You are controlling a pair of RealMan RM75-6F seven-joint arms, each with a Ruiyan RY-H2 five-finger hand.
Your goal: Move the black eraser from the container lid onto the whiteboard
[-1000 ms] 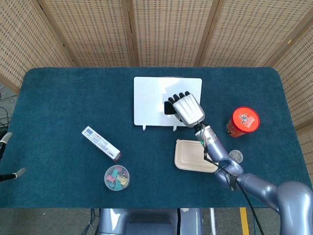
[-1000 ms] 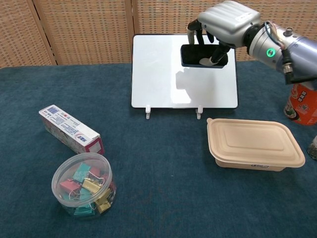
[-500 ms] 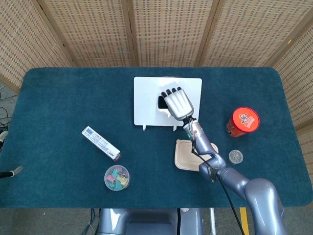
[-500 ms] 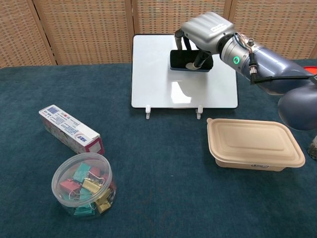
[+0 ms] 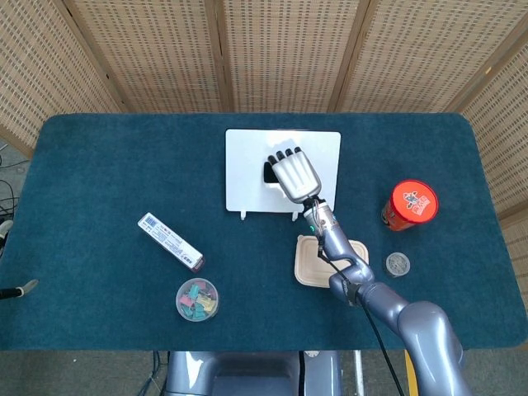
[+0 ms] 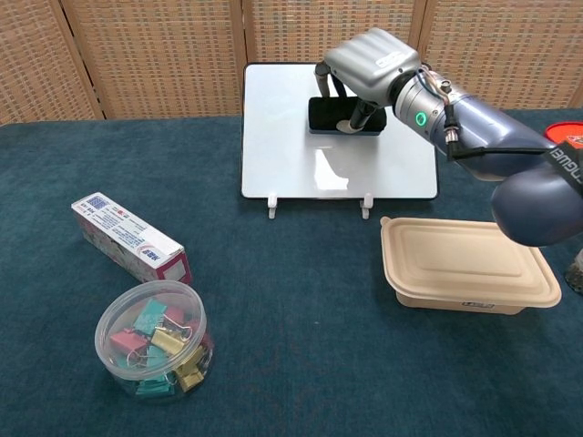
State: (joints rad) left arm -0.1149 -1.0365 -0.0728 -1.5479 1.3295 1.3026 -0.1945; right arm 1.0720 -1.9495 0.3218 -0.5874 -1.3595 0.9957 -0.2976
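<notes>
Chest view, near to far: container lid (image 6: 469, 263) at 4 o'clock on counter (image 6: 301, 300), bare. Beyond, right hand (image 6: 369, 66) shifted left and lower over whiteboard (image 6: 282, 137), fingers (image 6: 321, 80) pinching black eraser (image 6: 344, 116) against board's upper middle. Placement nearly complete; release pending. Left hand unseen.

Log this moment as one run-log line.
phase: placing | right hand: grips black eraser over whiteboard | container lid: bare | left hand: fingertips at left edge of head view
</notes>
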